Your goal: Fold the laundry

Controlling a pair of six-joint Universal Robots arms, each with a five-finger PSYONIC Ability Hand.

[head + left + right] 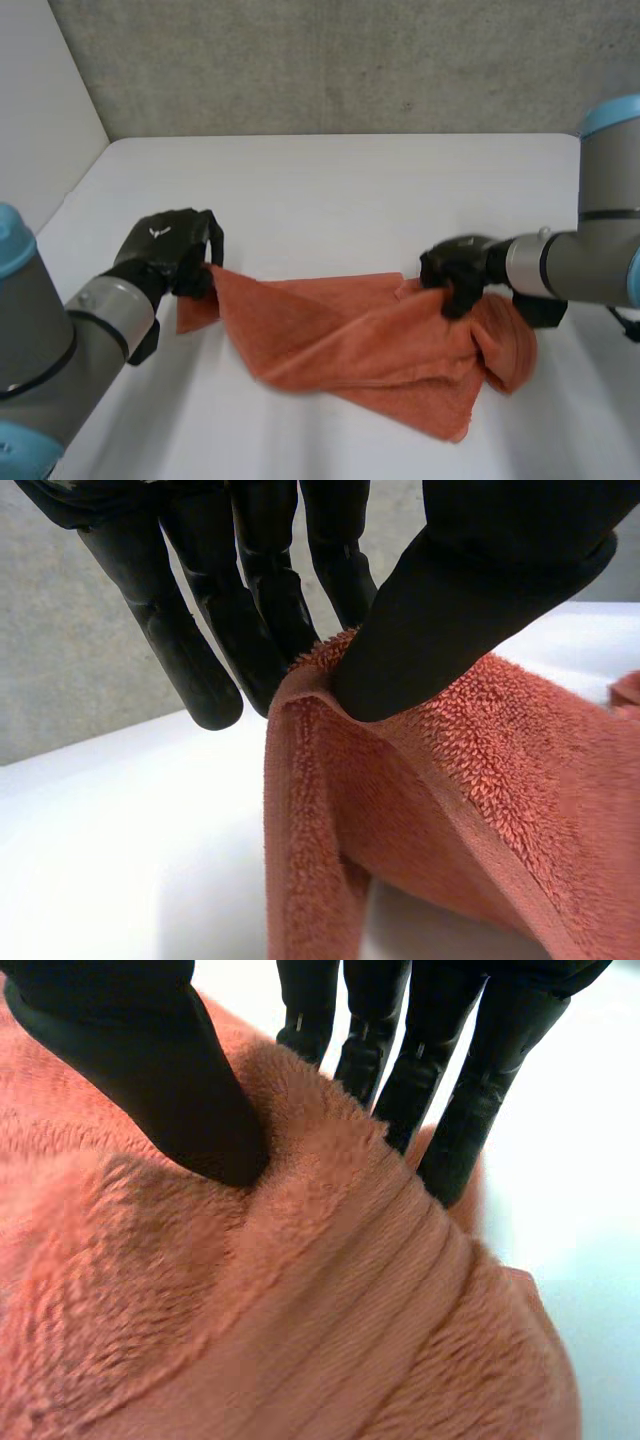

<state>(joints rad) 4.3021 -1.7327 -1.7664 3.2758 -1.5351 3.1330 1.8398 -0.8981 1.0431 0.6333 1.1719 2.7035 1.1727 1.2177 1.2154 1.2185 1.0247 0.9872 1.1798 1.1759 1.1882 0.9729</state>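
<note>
An orange-red terry towel (pixel 360 340) lies rumpled across the white table (pixel 330 200), between the two arms. My left hand (pixel 170 255) grips its left corner: in the left wrist view the thumb (pixel 470 610) presses the hemmed edge of the towel (pixel 480 780) against the fingers (pixel 250 610). My right hand (pixel 455 275) is at the towel's right end, where the cloth bunches and droops. In the right wrist view its thumb (pixel 160 1070) and fingers (pixel 440 1070) pinch a ridge of the towel (pixel 300 1320) between them.
A grey concrete wall (pixel 330 60) rises behind the table's far edge. A pale side wall (pixel 40 100) stands at the left.
</note>
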